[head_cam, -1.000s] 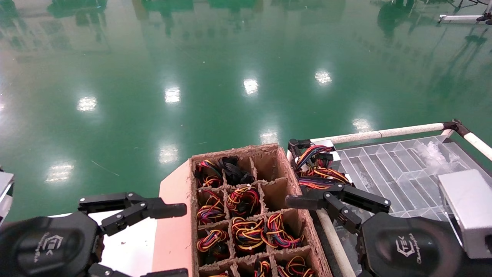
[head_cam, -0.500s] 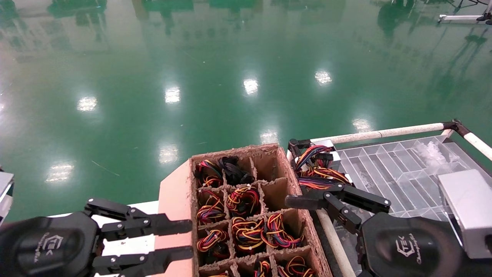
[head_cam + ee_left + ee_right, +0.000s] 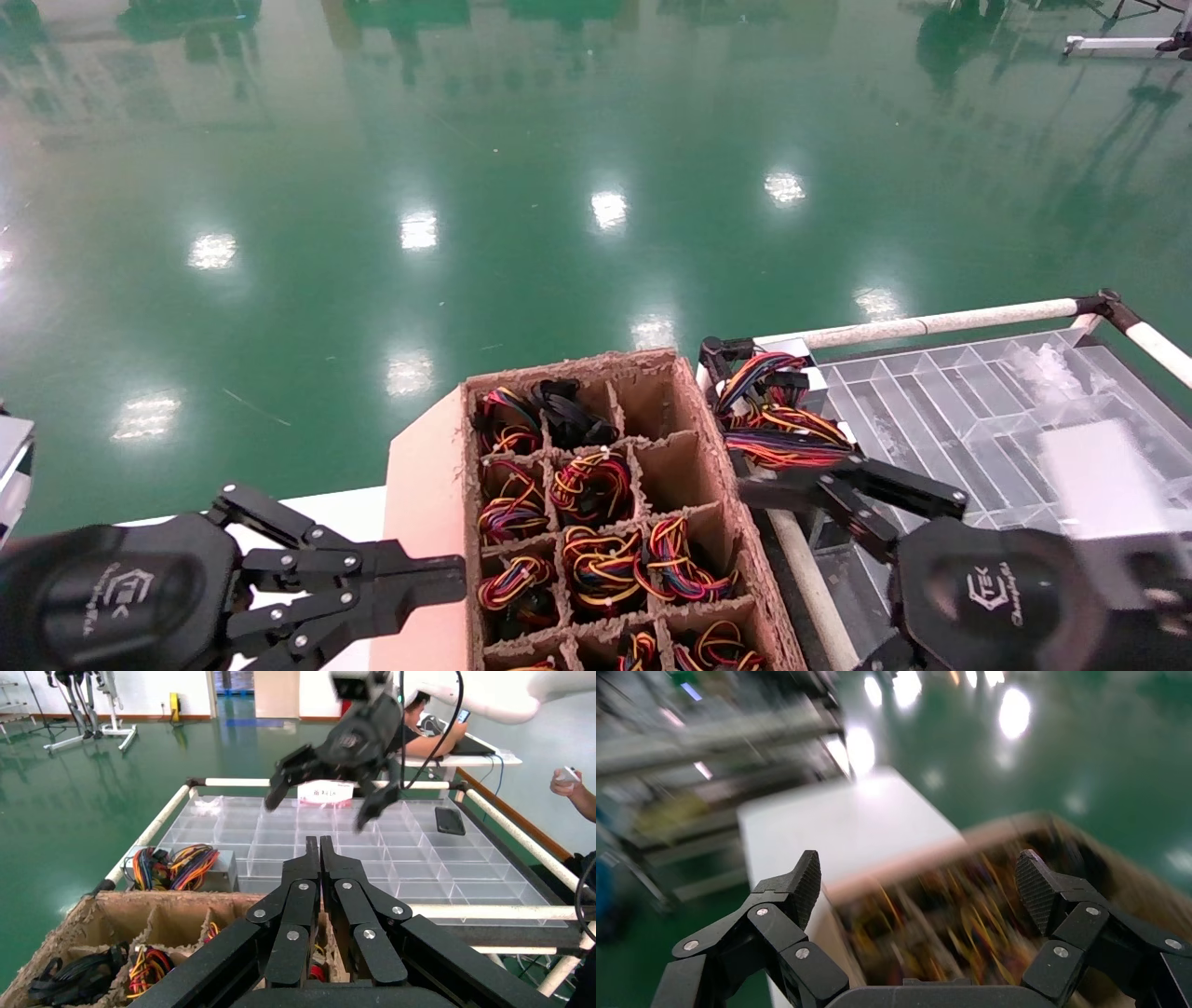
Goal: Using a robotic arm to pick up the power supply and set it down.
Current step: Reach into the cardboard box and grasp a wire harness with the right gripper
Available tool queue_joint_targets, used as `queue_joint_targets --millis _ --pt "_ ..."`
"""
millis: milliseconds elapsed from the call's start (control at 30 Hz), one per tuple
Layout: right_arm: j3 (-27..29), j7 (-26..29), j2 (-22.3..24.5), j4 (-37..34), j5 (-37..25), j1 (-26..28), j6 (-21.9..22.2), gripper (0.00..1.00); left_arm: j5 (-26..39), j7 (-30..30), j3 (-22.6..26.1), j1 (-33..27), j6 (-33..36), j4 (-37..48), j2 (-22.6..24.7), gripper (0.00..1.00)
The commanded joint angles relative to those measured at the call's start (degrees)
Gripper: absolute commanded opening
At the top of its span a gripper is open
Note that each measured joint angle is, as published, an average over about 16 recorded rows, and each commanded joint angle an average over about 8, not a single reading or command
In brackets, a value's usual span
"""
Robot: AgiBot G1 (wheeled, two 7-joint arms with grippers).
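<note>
The left gripper (image 3: 438, 582) was held low beside the near left edge of the cardboard divider box (image 3: 689, 410), over its pink flap (image 3: 419, 522). Its two fingers were pressed together with nothing between them, as confirmed by the left wrist view (image 3: 320, 855).

The right gripper (image 3: 782, 489) was positioned at the right wall of the box, above the white rail (image 3: 810, 587) of the cart. Its fingers were spread wide and held nothing; in the right wrist view (image 3: 919, 885) both pads (image 3: 805, 881) were seen well apart over a blurred box interior. In the left wrist view the same gripper (image 3: 320, 801) was seen raised over the clear compartment tray (image 3: 393, 860).

The power supply (image 3: 778, 419), a grey metal box under a bundle of red, yellow, orange and black wires, was lying at the far left corner of the clear tray (image 3: 950, 410), just beside the far right corner of the cardboard box. It was not touched by either gripper. In the left wrist view it (image 3: 190, 869) was seen at the tray corner next to the rail.

Several cells of the cardboard box were filled with coiled wire bundles (image 3: 596, 485).
</note>
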Motion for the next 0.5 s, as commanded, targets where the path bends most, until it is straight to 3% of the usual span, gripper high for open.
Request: queue_joint_targets --millis 33,167,200,433,500 --pt "-0.05 0.53 1.61 0.80 -2.21 -0.74 2.09 1.00 0.00 0.00 0.00 0.00 0.00 0.01 0.00 1.00" --pt "-0.97 1.08 1.96 1.97 -7.02 -0.97 6.17 0.99 0.00 0.01 0.01 -0.01 0.00 0.01 0.00 1.00" --pt "-1.39 1.12 1.64 2.09 -8.33 -0.88 7.05 0.94 -0.01 0.01 0.01 -0.01 0.00 0.01 0.00 1.00" --pt "-6.25 1.91 -3.92 2.49 -18.71 2.04 11.25 0.10 -0.01 0.01 0.02 -0.01 0.00 0.01 0.00 1.00" --pt "-7.73 2.58 -5.66 2.53 -21.50 3.37 11.85 0.00 -0.01 0.02 0.03 -0.01 0.00 0.01 -0.01 1.00"
